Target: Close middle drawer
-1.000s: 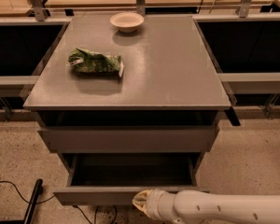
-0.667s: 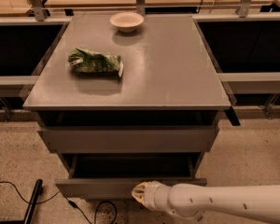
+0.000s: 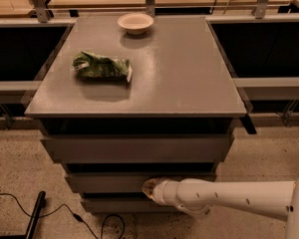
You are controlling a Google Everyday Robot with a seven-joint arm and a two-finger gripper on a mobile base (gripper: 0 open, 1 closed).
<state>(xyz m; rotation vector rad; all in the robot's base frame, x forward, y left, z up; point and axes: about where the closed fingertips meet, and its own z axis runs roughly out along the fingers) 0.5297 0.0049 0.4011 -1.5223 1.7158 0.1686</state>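
Note:
The middle drawer (image 3: 104, 182) is the medium-width grey front of three on the grey cabinet. It sits pushed in, only slightly proud of the cabinet body. My gripper (image 3: 148, 187) is at the end of a white arm (image 3: 229, 198) that reaches in from the lower right. Its tip is against the middle drawer's front, a little right of centre. The tip is seen end-on and hides part of the panel behind it.
The widest drawer front (image 3: 139, 148) is above, the narrowest (image 3: 109, 204) below. On the cabinet top (image 3: 189, 78) lie a green bag (image 3: 100, 66) and a white bowl (image 3: 135, 22). A black cable (image 3: 79, 218) and a black bar (image 3: 34, 215) lie on the floor at left.
The middle drawer was pulled out and has slid back into the cabinet. My gripper moved forward with it, staying against its front.

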